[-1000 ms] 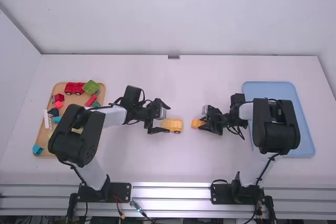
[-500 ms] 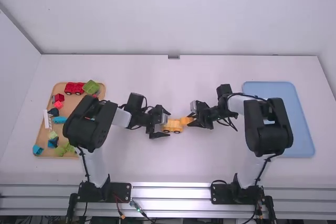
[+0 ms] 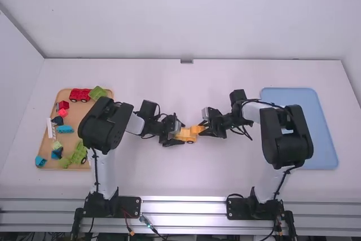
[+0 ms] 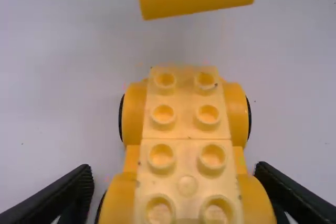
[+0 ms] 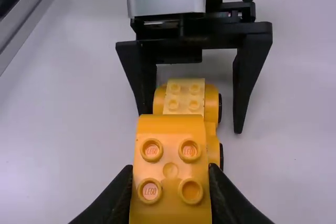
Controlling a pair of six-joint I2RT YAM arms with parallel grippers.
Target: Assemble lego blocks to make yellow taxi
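Blocks (image 3: 65,129) in mixed colours lie in the wooden tray (image 3: 73,114) on the far left; the left end effector (image 4: 173,174) has its fingers apart, one on each side of the near half of the wheeled base (image 4: 186,114), which stands studs up on the tabletop (image 3: 186,179); they would do well to close evenly on its flanks before any pressing, or it may roll; just to the right, the yellow block (image 5: 170,169) hangs clamped in the right end effector (image 5: 170,174), clear of the base and slightly askew to it; best to square it up first, centre it across the base, and only then lower it level and push straight down over the studs; a slanted push would likely seat one edge alone; the blue tray (image 3: 324,139) lies on the far right.
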